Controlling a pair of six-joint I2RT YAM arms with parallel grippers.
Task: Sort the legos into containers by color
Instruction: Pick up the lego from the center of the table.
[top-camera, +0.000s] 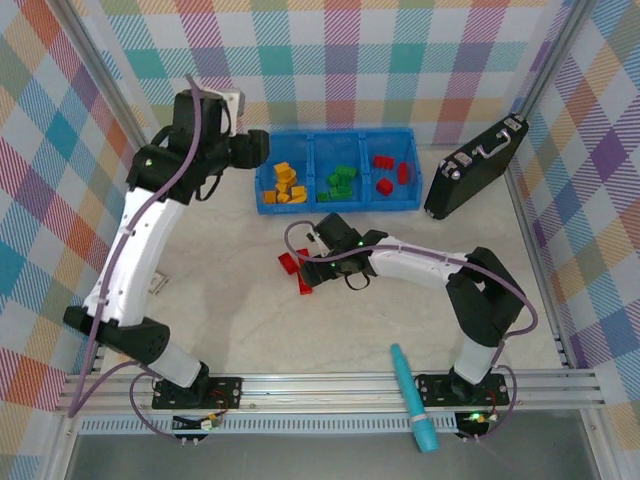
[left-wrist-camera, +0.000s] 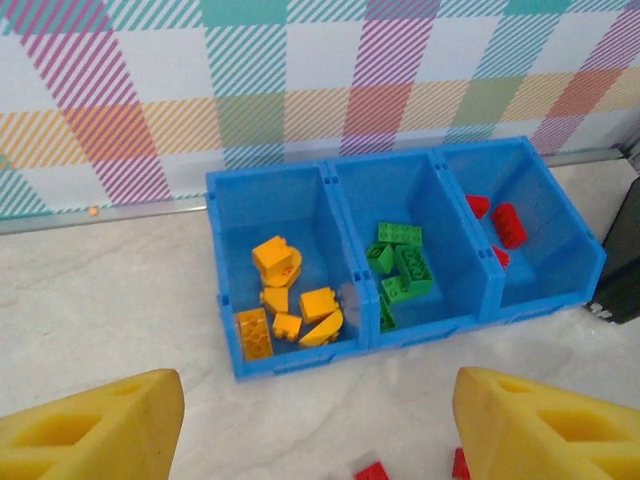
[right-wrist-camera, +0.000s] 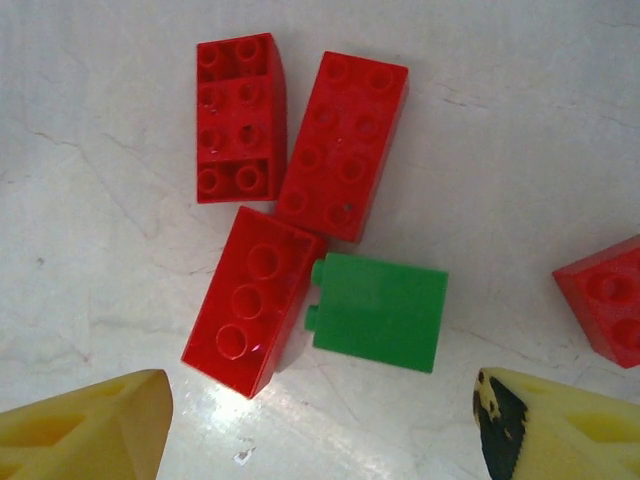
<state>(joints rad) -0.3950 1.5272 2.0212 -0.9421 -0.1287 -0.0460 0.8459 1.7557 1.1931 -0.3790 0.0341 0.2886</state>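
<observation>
Item 1. Blue three-compartment tray: it is sitting at the far side of the table, with its long side facing you.
- The left compartment is holding the yellow bricks.
- The middle compartment is holding the sorted green bricks.
- The right compartment is holding the sorted red bricks.

Item 2. Loose legos: they are lying on the table in front of the tray, under your right arm.
- Two eight-stud red bricks are lying studs up, side by side and touching.
- A third red brick is lying just below them.
- A green brick on its side is resting with its studs against that third red brick.
- Another red brick is lying apart at the right edge of the wrist view.

Item 3. Left gripper: you are holding it just off the tray's left end. Its fingers are standing wide apart and carrying nothing.

Item 4. Right gripper: you are hovering it over the loose cluster. Its fingers are spread and gripping nothing.

Item 5. Black case: it is lying just right of the tray.

Item 6. Teal marker-like tool: it is lying at the near edge, beside the right arm's base.
</observation>
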